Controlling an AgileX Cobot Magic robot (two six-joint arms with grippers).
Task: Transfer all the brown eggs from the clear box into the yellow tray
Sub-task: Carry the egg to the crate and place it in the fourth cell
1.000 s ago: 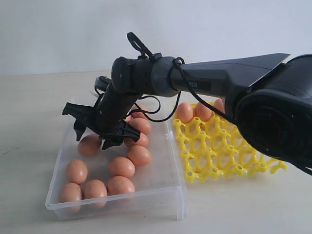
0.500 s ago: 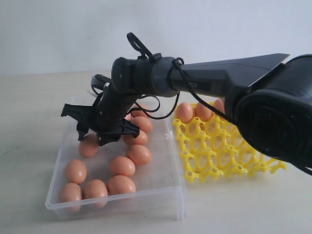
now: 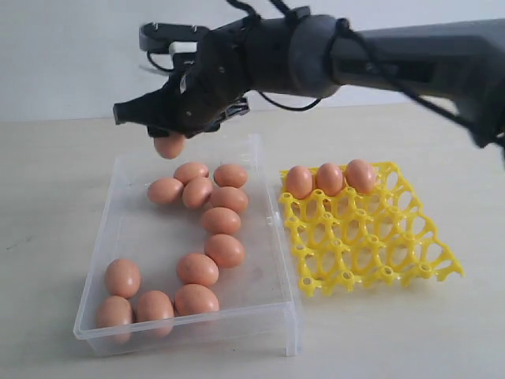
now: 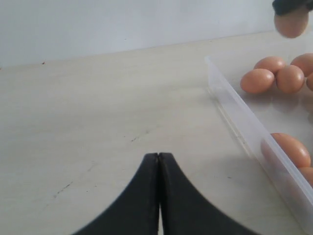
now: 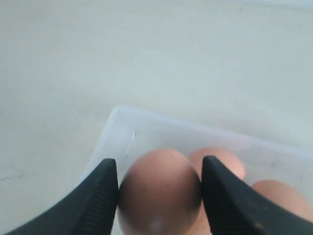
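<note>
My right gripper (image 3: pixel 167 136) hangs above the far left corner of the clear box (image 3: pixel 272 304), shut on a brown egg (image 3: pixel 170 145). The right wrist view shows that held egg (image 5: pixel 160 191) pressed between both fingers, with the box's corner below. Several brown eggs (image 3: pixel 211 220) lie inside the box, in a back cluster, a middle line and a front group. Three eggs (image 3: pixel 330 179) sit in the back row of the yellow tray (image 3: pixel 371 253), right of the box. My left gripper (image 4: pixel 159 157) is shut and empty, well above the bare table outside the box wall (image 4: pixel 244 128).
The pale table top (image 3: pixel 47 197) spreads round the box and tray. The right arm's dark link (image 3: pixel 410 47) crosses above the tray's back edge. A light wall (image 3: pixel 71 55) stands behind the table.
The right gripper closed on an egg at the box's left side and rose with it toward the far left corner. That egg's spot in the box now lies bare.
</note>
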